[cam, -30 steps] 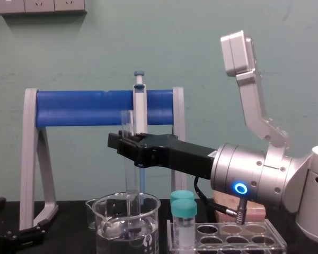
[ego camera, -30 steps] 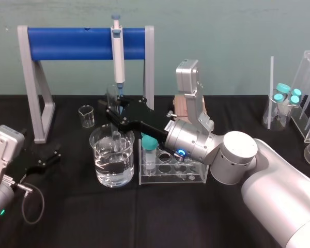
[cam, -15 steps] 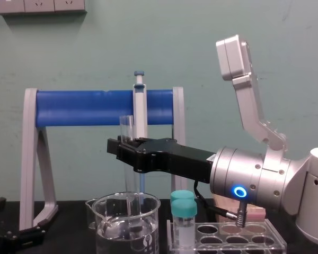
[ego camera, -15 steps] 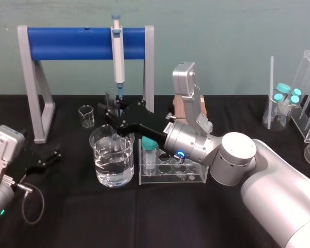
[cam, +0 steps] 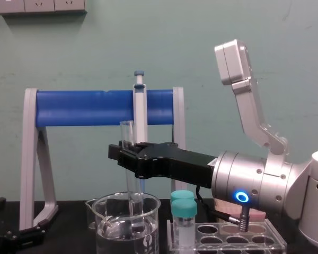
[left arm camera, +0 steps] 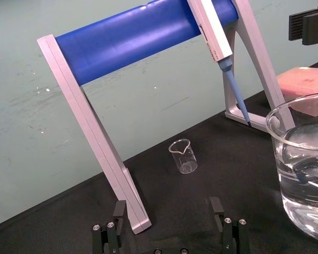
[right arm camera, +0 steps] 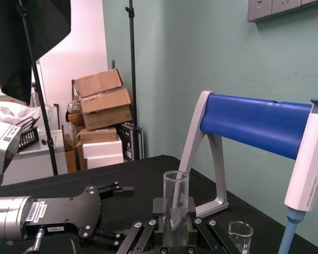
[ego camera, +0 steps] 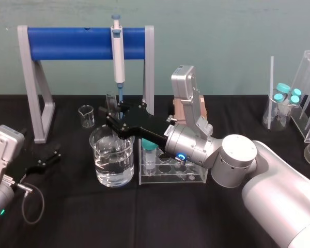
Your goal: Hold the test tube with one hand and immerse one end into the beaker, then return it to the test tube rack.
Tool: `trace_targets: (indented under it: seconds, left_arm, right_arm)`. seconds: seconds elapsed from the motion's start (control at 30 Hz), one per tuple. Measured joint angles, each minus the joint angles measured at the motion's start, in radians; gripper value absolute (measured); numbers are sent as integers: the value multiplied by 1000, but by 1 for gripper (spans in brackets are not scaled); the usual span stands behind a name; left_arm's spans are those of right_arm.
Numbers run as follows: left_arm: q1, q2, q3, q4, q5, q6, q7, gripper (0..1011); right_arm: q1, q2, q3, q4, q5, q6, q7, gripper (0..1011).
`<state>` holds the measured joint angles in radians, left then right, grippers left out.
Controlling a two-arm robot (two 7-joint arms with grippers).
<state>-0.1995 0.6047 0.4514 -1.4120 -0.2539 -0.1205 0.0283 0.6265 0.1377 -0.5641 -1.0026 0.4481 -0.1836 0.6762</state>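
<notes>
Right end effector point(cam: 120, 153) clamps test tube's point(cam: 127, 131) upper part.

Beaker point(ego camera: 113, 163) sits just left of test tube rack point(ego camera: 171, 170). Test tube point(cam: 128, 132) stands upright in beaker, lower end probably under the water, gripped by right gripper point(ego camera: 113, 121). Pipette stand point(ego camera: 85, 44) behind. Left gripper point(ego camera: 46, 157) well left of beaker.

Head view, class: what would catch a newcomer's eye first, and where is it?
The right gripper, reaching across the middle, is shut on the upright test tube, whose lower end is down inside the beaker. Behind stands a blue-barred stand with a pipette hanging from it. The left gripper rests open, parked low at the robot's left.
</notes>
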Motion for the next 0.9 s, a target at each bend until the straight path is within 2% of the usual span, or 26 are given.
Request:
trace_targets:
  seconds: [0.43, 0.9]
  left_arm:
    - [0, 0, 0, 0, 0, 0, 0, 1000]
    - [0, 0, 0, 0, 0, 0, 0, 1000]
  right_arm:
    - [-11, 1, 4, -15, -2, 6, -5, 225]
    - [-6, -5, 4, -3, -6, 4, -4, 226]
